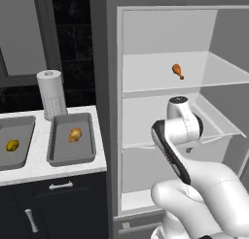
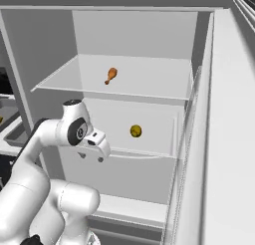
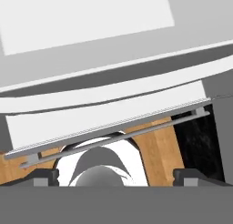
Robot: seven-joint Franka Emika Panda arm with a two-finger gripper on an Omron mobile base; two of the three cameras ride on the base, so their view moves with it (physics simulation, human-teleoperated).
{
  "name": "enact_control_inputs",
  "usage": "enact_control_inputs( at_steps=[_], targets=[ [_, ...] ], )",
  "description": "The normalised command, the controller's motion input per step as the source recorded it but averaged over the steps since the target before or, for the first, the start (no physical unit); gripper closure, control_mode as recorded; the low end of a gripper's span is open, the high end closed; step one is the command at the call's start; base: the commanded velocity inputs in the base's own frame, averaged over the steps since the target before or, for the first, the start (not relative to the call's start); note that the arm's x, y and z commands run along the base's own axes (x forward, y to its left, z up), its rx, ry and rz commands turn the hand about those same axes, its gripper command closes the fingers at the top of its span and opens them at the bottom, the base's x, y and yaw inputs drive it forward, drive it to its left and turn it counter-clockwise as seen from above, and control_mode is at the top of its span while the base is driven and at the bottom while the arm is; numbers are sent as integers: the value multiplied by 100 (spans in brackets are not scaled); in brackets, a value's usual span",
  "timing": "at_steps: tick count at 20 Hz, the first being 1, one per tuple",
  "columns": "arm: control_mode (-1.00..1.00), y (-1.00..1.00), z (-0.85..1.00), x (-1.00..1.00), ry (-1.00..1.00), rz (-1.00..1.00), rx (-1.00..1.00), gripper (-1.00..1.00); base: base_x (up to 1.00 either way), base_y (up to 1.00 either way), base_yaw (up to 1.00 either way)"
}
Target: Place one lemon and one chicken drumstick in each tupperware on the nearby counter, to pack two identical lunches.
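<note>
- Gripper [image 2: 94, 157] hangs in front of the open fridge at the level of the middle shelf, jaws spread wide and nothing between them; in the hand view the two finger tips [image 3: 41, 176] stand far apart at the bottom edge.
- One lemon [image 2: 135, 131] sits on the middle fridge shelf [image 2: 149, 152], to the right of the gripper and farther back.
- One chicken drumstick [image 2: 111, 75] lies on the upper fridge shelf [image 1: 228, 77], well above the gripper.
- On the counter [image 1: 58, 170] left of the fridge, the nearer tupperware [image 1: 71, 158] holds a drumstick [image 1: 75, 134]; the far tupperware [image 1: 22, 160] holds a lemon [image 1: 12, 145].
- Paper towel roll [image 1: 51, 94] stands behind the trays.
- Handling, as a judgement: the shelf lemon looks firm, light and smooth, and its round shape may let it roll, so the jaws should close across its widest middle.
- The shelf drumstick looks best taken across the thick meaty end; which way its bone end points is hard to tell at this size.
</note>
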Motion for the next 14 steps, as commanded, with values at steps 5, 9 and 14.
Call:
enact_control_inputs(
  at_steps=[5,9,14],
  targets=[
    [-100,-68,56,-3,-21,0,1,-100,0,0,0],
    [-100,-73,44,1,-17,0,0,-100,0,0,0],
    [-100,-65,28,19,-9,1,0,-100,0,0,0]
  ],
)
